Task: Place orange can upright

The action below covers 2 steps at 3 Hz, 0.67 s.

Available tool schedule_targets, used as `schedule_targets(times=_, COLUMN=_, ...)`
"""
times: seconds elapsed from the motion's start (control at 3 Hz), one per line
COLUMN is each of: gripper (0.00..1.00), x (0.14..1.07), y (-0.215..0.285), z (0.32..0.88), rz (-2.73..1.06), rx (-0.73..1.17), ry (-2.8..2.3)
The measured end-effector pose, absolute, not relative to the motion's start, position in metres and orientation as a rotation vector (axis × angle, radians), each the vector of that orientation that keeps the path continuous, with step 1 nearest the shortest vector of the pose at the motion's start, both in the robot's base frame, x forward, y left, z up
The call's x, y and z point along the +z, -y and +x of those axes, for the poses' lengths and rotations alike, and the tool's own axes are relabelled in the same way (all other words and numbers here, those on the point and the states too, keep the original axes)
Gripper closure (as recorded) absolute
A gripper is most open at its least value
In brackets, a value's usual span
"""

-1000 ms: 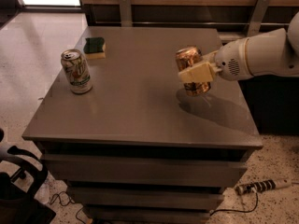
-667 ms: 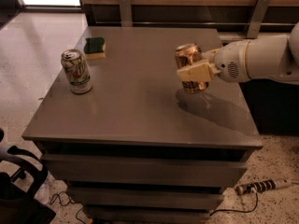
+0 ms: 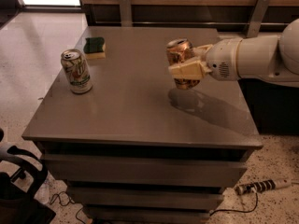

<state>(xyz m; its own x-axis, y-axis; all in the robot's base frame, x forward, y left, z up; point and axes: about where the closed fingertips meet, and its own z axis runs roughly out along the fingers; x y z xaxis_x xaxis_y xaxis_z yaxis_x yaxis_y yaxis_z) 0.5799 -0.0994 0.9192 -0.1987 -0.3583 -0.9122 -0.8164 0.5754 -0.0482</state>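
The orange can (image 3: 181, 55) is a shiny orange-copper drink can with a silver top. It is held nearly upright above the right half of the grey table (image 3: 135, 101), with its shadow on the tabletop just below. My gripper (image 3: 186, 68) reaches in from the right on a white arm and is shut on the can's middle, one cream finger (image 3: 187, 70) across its front.
A white-and-green can (image 3: 76, 71) stands upright at the table's left side. A green and yellow sponge (image 3: 95, 47) lies at the back left. A wooden wall panel runs behind the table. A power strip (image 3: 261, 186) lies on the floor at the right.
The arm with the orange can has shifted slightly left over the table. The can stays gripped and nearly upright. The other can and the sponge have not moved.
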Motion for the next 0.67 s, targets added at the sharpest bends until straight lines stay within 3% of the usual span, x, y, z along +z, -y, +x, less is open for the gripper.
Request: schedule_targets(times=0.67, gripper=1.0, x=0.906, y=0.073, z=0.59, rz=-1.009, rx=0.638, ry=-1.733)
